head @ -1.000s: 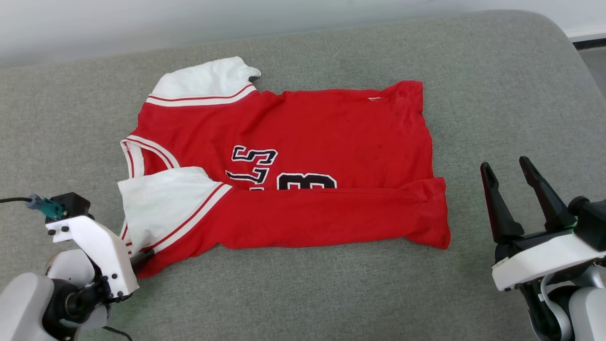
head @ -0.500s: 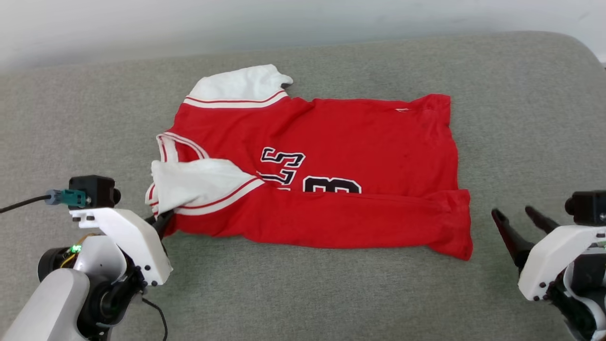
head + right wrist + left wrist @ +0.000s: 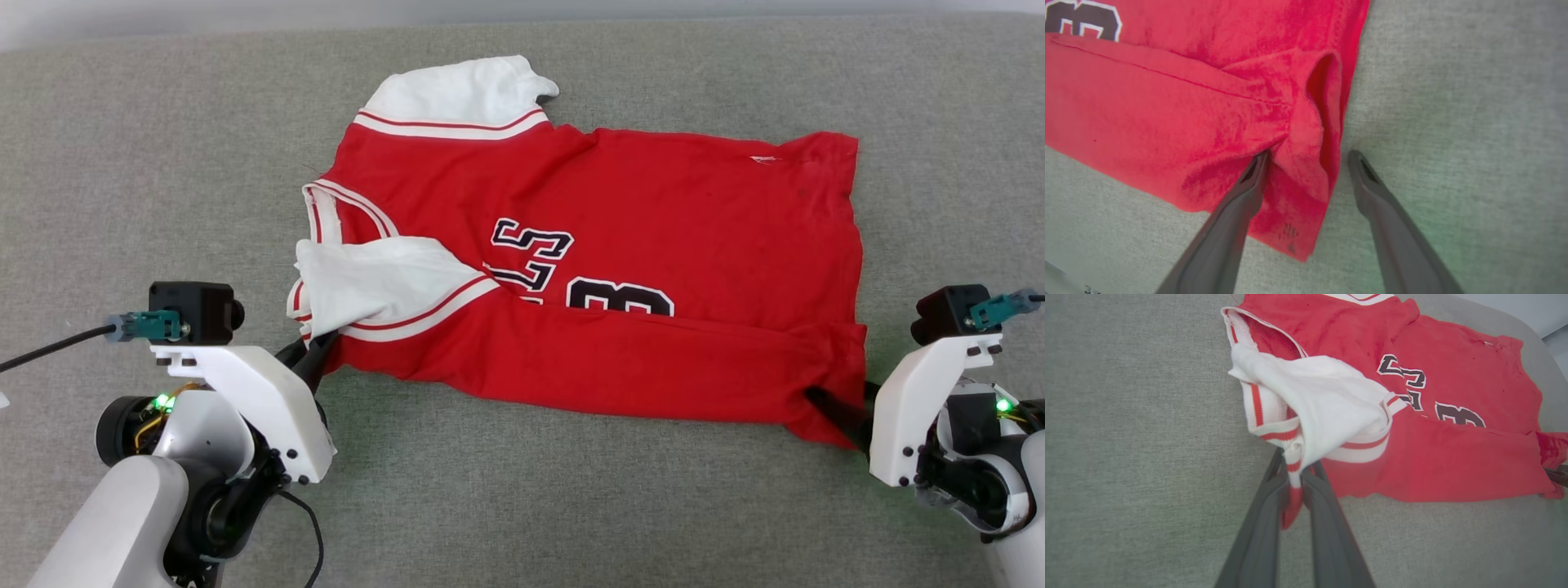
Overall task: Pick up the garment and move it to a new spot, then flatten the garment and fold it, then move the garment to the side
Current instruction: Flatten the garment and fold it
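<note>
Left gripper [image 3: 1295,473] was clamped on the garment's [image 3: 653,220] striped sleeve trim at its 8 o'clock corner. Right gripper [image 3: 1308,157] stood with jaws apart, straddling the hem corner at 4 o'clock. Garment lay on the grey cushion [image 3: 163,163], near edge folded over, lettering up.

Bare grey cushion [image 3: 163,163] rings the garment [image 3: 653,204] — open passage on every side — the cloth itself the obstacle.
</note>
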